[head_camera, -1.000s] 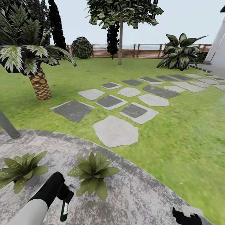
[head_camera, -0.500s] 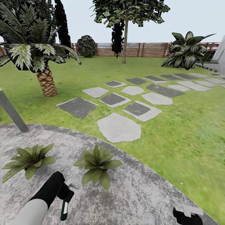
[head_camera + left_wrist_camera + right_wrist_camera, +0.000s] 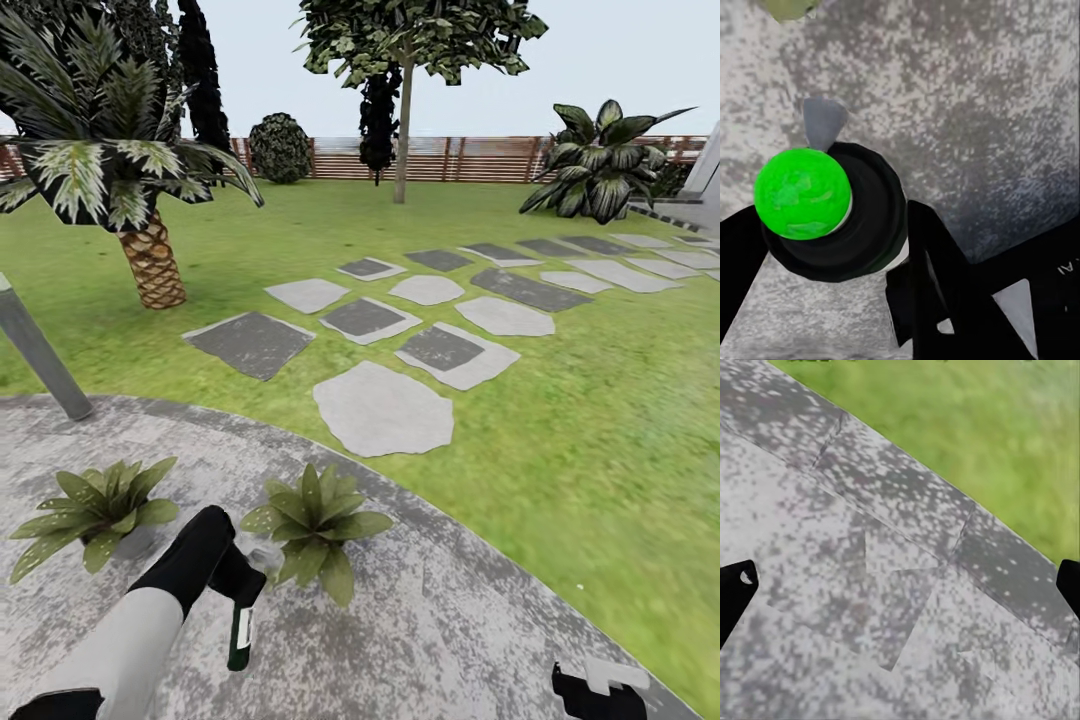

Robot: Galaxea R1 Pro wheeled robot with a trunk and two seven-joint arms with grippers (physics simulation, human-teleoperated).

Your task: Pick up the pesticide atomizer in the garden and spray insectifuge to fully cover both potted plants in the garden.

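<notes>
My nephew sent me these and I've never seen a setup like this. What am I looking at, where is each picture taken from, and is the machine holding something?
These are computer-simulated pictures of a two-armed wheeled robot in a garden. The big picture is from a camera on its head, looking down over a round paved patio, lawn and stepping stones. The other two come from cameras near each gripper. On the patio stand two small potted plants. The left gripper is shut on a slim dark spray bottle, which hangs beside the nearer plant. In the left wrist picture you look down at the bottle's bright green tip. The right gripper is open and holds nothing; its camera looks at bare paving and grass.
</notes>
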